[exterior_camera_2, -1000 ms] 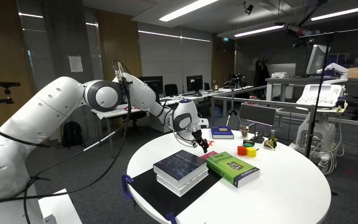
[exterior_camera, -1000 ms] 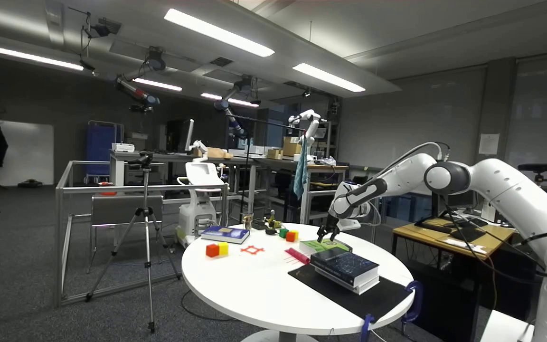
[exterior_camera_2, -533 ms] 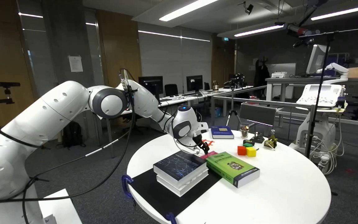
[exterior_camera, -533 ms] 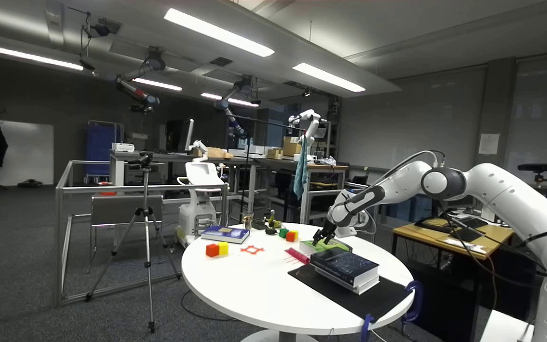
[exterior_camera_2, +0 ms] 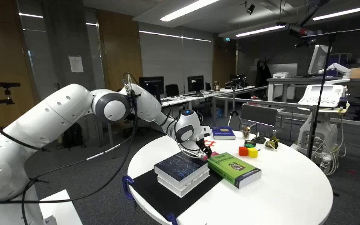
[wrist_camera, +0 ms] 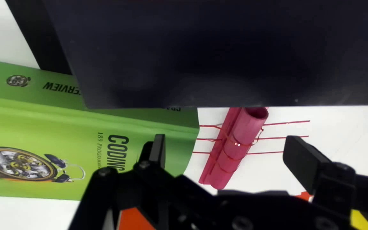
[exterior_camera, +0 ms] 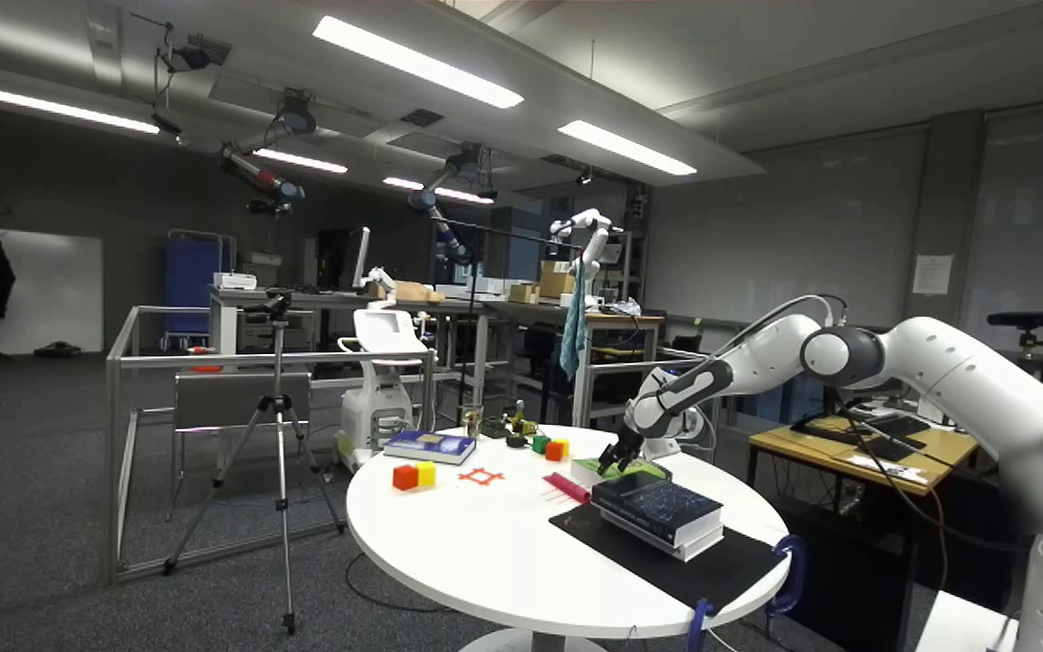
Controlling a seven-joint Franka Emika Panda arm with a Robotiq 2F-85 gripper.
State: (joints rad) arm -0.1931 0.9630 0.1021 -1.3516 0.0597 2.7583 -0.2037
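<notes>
My gripper (wrist_camera: 228, 150) is open and empty, with its two black fingers wide apart. In the wrist view a pink tube (wrist_camera: 235, 150), with thin red strips across it, lies on the white table between and beyond the fingers. The gripper (exterior_camera_2: 207, 153) is low over the table in both exterior views, by the near end of the green book (exterior_camera_2: 234, 167). The green book (wrist_camera: 43, 127) fills the left of the wrist view, behind one finger. A dark book (exterior_camera_2: 181, 165) lies on a white-edged one. A large dark surface, apparently this book (wrist_camera: 203, 54), covers the wrist view's top.
The book stack stands on a black mat (exterior_camera: 594, 534), with blue clamps (exterior_camera: 789, 570) at the table edge. Red and yellow cubes (exterior_camera: 406, 477), a red lattice piece (exterior_camera: 482, 475), a blue book (exterior_camera: 431, 445), a glass (exterior_camera_2: 246, 131) and more cubes (exterior_camera_2: 243, 151) are also on the table.
My gripper has moved down toward the pink tube and green book, and the arm has lowered with it. The fingers stay apart; the objects on the table have not moved.
</notes>
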